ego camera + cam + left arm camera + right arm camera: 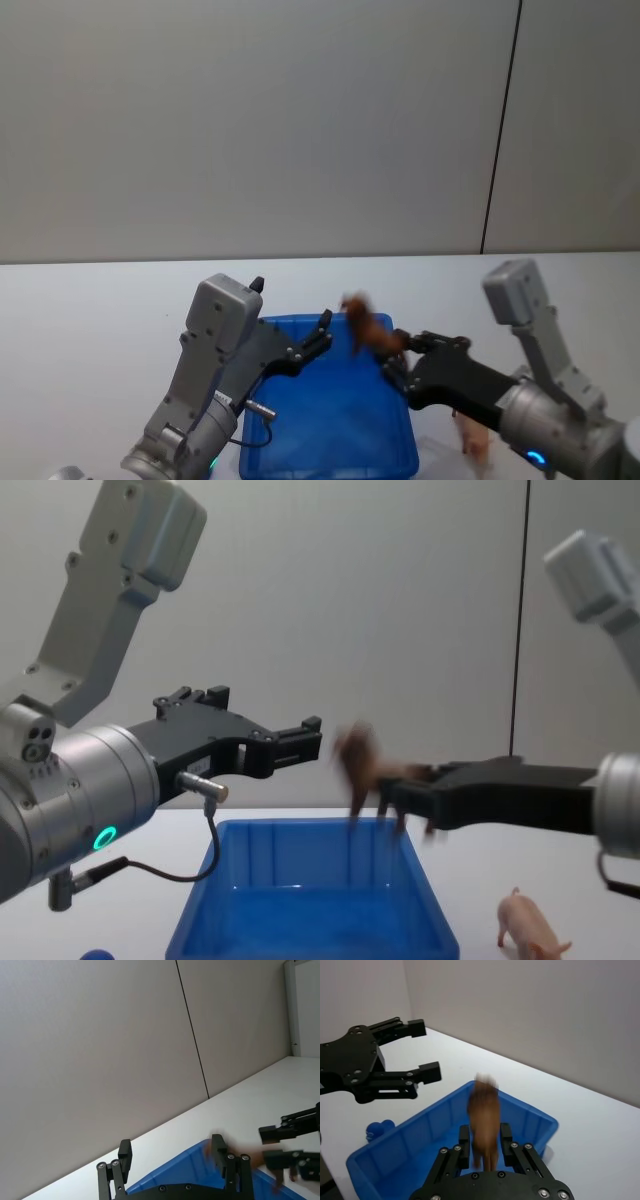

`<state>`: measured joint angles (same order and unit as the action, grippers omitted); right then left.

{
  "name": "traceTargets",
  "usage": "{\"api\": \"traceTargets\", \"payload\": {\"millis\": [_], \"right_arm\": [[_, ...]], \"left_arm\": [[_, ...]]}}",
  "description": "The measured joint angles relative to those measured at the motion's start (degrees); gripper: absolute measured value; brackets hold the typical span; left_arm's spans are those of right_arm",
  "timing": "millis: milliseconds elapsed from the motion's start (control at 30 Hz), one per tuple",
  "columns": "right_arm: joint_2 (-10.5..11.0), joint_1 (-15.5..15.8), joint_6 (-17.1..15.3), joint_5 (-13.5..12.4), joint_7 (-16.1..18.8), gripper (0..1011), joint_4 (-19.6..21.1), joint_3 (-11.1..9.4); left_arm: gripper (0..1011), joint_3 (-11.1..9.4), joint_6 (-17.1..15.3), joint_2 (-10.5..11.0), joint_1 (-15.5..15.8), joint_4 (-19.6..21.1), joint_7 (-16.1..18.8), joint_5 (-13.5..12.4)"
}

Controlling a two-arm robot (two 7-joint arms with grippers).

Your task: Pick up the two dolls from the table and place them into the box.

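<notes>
Lion (368, 328) is being let go by the right gripper (397, 358) over the box's (330, 468) far right corner, while the left gripper (322, 334) is seen spread, empty.

Grey arms (90, 770) (622, 802) bear black, screw-studded pincers (325, 330) (395, 358).

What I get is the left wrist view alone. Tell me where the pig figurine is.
Observer: The pig figurine stands upright on the white table, outside the blue bin, on the robot's right of it.
Operator: My left gripper is open over the bin's corner. Now report that brown blur by the right gripper.
Observer: That is the lion figurine, being let go from the right gripper's fingers above the bin.
</notes>
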<state>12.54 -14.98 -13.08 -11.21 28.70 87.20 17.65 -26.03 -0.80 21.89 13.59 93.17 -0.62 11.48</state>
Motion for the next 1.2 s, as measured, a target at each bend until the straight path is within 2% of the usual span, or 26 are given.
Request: {"api": "traceTargets", "payload": {"millis": [67, 367, 433, 600, 767, 1200], "right_arm": [[-1.0, -1.1, -0.8, 0.1, 1.2, 396, -1.2, 0.7], [-2.7, -3.0, -2.2, 0.2, 2.6, 650, -3.6, 1.8], [-2.8, -3.1, -2.2, 0.3, 2.6, 732, -3.7, 1.9], [-2.5, -3.0, -1.8, 0.3, 2.3, 858, -3.5, 1.9], [-1.2, -1.7, -0.9, -0.1, 1.1, 998, -2.3, 1.2], [3.1, 2.9, 0.3, -2.7, -3.1, 1001, 1.1, -1.1]], "left_arm": [[1001, 0.0, 0.0, 0.0, 0.0, 0.0, 0.0, 0.0], [1002, 0.0, 0.0, 0.0, 0.0, 0.0, 0.0, 0.0], [1002, 0.0, 0.0, 0.0, 0.0, 0.0, 0.0, 0.0], [1001, 0.0, 0.0, 0.0, 0.0, 0.0, 0.0, 0.0], [1002, 0.0, 0.0, 0.0, 0.0, 0.0, 0.0, 0.0], [1002, 0.0, 0.0, 0.0, 0.0, 0.0, 0.0, 0.0]]}}
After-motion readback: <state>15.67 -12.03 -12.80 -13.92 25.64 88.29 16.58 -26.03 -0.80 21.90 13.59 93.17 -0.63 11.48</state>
